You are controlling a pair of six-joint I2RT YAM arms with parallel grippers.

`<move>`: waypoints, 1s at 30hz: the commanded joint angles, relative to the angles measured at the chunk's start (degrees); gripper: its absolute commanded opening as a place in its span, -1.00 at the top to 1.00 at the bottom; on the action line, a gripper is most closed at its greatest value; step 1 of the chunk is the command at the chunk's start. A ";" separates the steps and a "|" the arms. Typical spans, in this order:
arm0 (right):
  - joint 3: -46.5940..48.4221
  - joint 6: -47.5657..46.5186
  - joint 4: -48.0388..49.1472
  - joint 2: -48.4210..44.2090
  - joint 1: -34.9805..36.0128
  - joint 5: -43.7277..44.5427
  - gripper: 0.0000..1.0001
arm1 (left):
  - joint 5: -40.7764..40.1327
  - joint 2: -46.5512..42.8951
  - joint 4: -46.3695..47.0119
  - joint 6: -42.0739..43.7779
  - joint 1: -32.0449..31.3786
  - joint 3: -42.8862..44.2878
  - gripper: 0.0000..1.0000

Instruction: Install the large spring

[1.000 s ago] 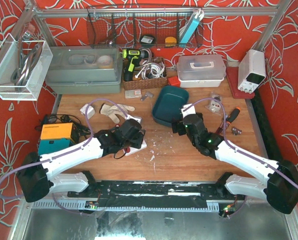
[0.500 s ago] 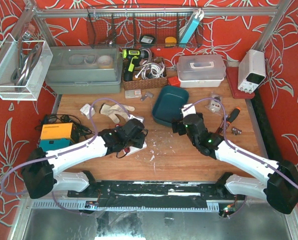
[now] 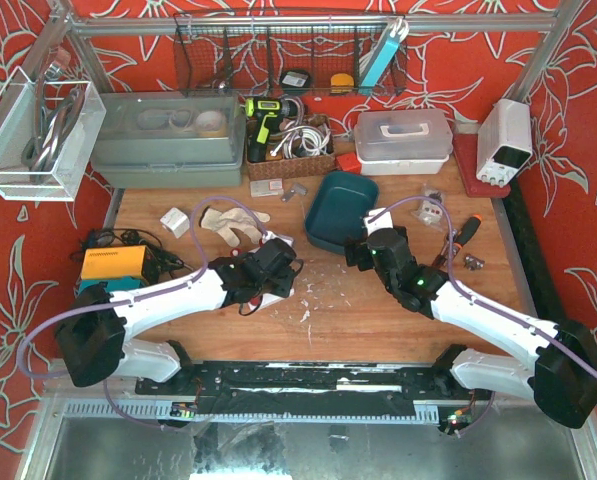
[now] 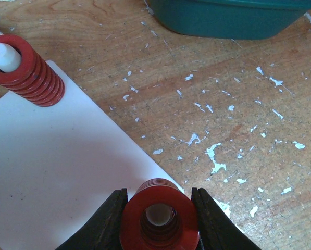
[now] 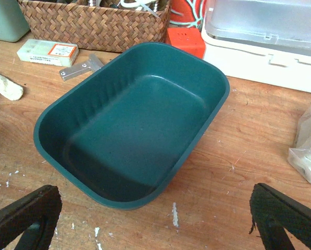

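Observation:
My left gripper (image 4: 159, 229) is shut on a large red spring (image 4: 159, 216), its jaws pressed on both sides. The spring stands over a white peg that shows through its bore, at the corner of a white plate (image 4: 56, 166). A second red spring (image 4: 25, 70) sits on another white peg at the plate's far left. In the top view the left gripper (image 3: 277, 268) is over the plate (image 3: 278, 291). My right gripper (image 5: 155, 229) is open and empty, just in front of a teal bin (image 5: 134, 125); it also shows in the top view (image 3: 356, 250).
The teal bin (image 3: 340, 210) stands at mid table, its near wall in the left wrist view (image 4: 228, 18). Behind it are a wicker basket (image 5: 92, 23), a white lidded box (image 5: 264, 26) and a small carton (image 5: 47, 52). An orange box (image 3: 113, 263) is at the left, a screwdriver (image 3: 466, 233) at the right.
My left arm has shifted a little to the right and away from its base, carrying the spring with it. The right arm has not moved.

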 commanded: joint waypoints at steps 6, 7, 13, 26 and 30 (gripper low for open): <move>-1.06 0.93 -0.25 0.25 -0.50 0.52 -0.98 | -2.17 3.03 4.16 1.16 -0.38 -0.80 0.47; -1.11 0.93 -0.22 0.21 -0.48 0.66 -0.98 | -2.24 3.30 4.25 1.15 -0.38 -0.87 0.42; -1.36 0.86 0.17 -0.04 -0.50 1.09 -0.98 | -2.61 3.56 3.78 0.98 -0.38 -0.42 0.09; -0.83 1.81 -1.14 -6.59 -0.51 9.78 -0.98 | -12.85 -12.15 15.50 2.75 -0.18 -1.69 -0.75; -1.99 -0.50 2.12 -10.10 -0.64 20.15 -0.98 | -19.21 -19.50 26.65 6.15 1.14 -6.53 -1.00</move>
